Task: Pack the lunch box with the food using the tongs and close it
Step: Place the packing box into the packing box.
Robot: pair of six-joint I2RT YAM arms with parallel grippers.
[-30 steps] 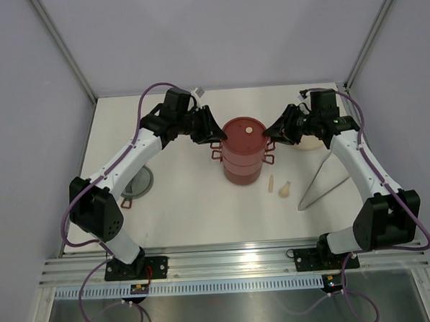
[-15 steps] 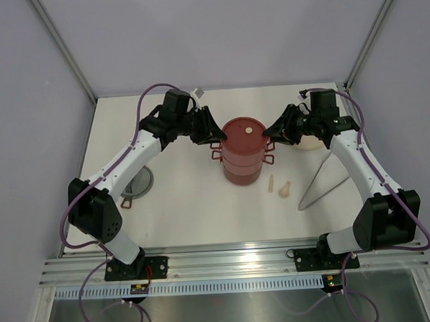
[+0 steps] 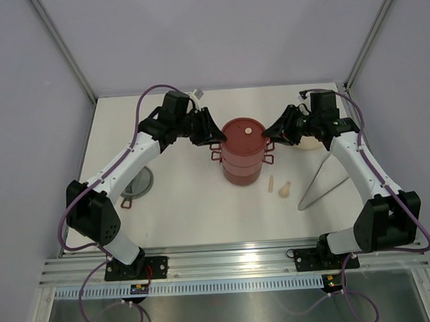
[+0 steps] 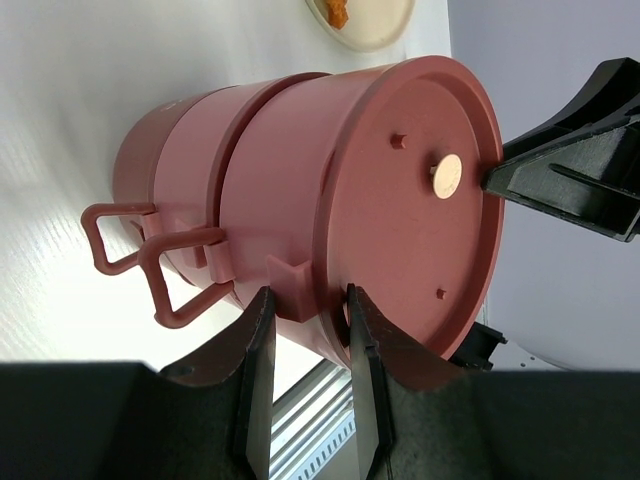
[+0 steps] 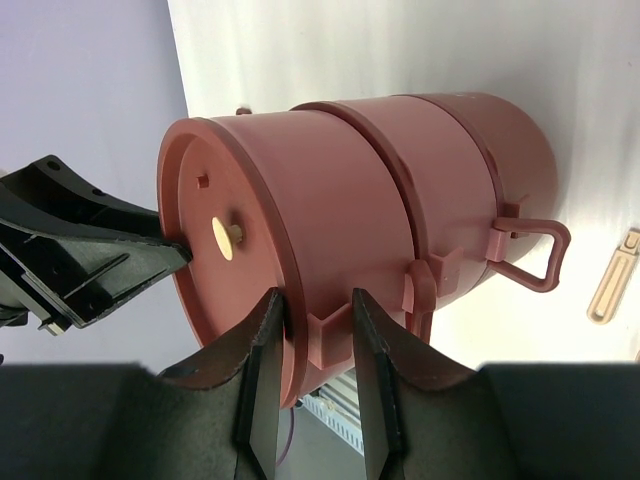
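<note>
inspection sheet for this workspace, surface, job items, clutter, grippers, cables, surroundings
surface: white table, no spills seen
lunch box: three dark-red tiers stacked upright at centre, dark-red lid on top
tongs: lying on the table right of the stack, unheld
food: one beige piece loose beside the stack; orange piece on cream plate
clutter: grey lid lying near the left arm
left gripper: closed on the top tier's side tab
right gripper: closed on the opposite tab
cables: purple cables looped along both arms, no snags seen
surroundings: grey walls, metal rail at near edge
</note>
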